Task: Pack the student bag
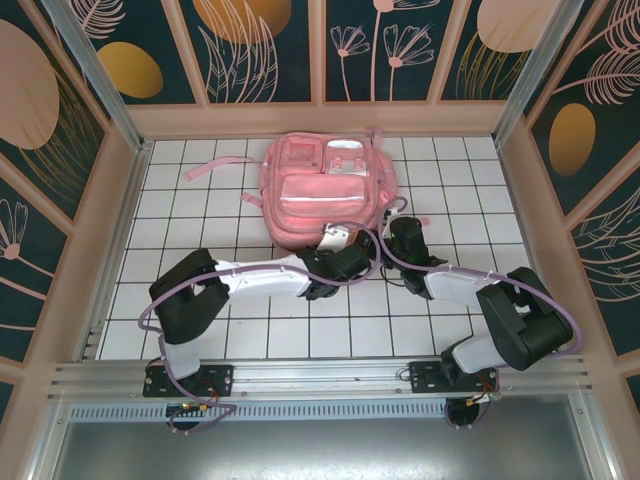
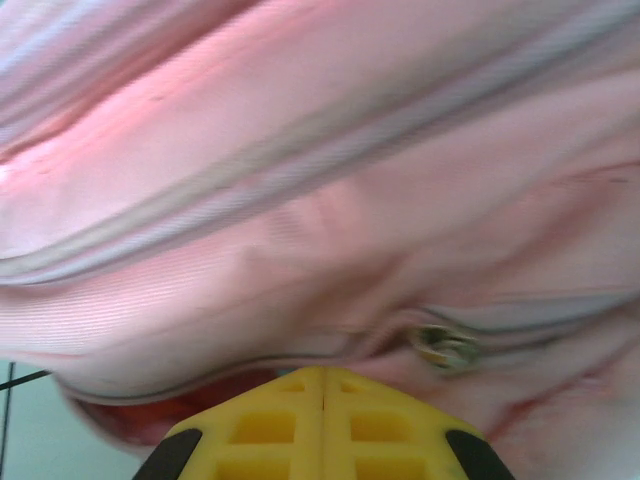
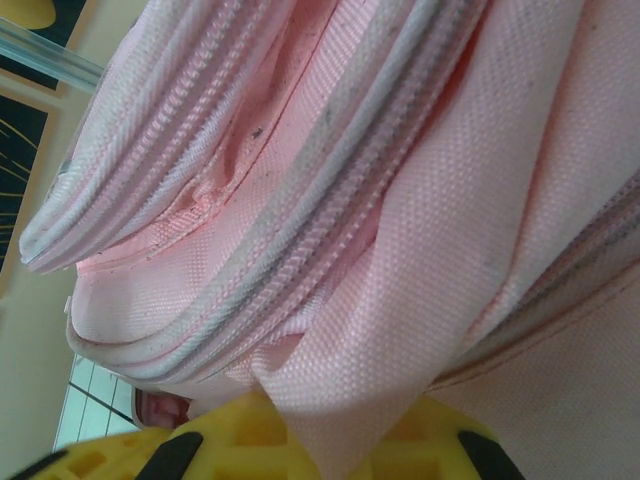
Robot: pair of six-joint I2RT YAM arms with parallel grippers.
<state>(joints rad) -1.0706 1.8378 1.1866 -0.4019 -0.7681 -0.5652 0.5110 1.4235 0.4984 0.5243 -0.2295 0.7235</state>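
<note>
The student bag [image 1: 325, 190], a large light-pink backpack, lies flat at the back middle of the white tiled table with its front pockets facing up. My left gripper [image 1: 335, 240] is at the bag's near edge. In the left wrist view its yellow fingers [image 2: 270, 425] are pressed together, tips against the pink fabric just below a zip line, and nothing shows between them. A metal zip pull [image 2: 443, 345] sits just right of the tips. My right gripper [image 1: 397, 228] is at the bag's near right corner, shut on a fold of bag fabric [image 3: 400, 300] that runs down between its yellow fingers [image 3: 240, 440].
A thin pink strap [image 1: 213, 165] trails left of the bag over the tiles, and another loops out at its right side [image 1: 400, 205]. Wooden walls [image 1: 115, 220] close in the table on three sides. An aluminium rail [image 1: 320, 375] runs along the near edge.
</note>
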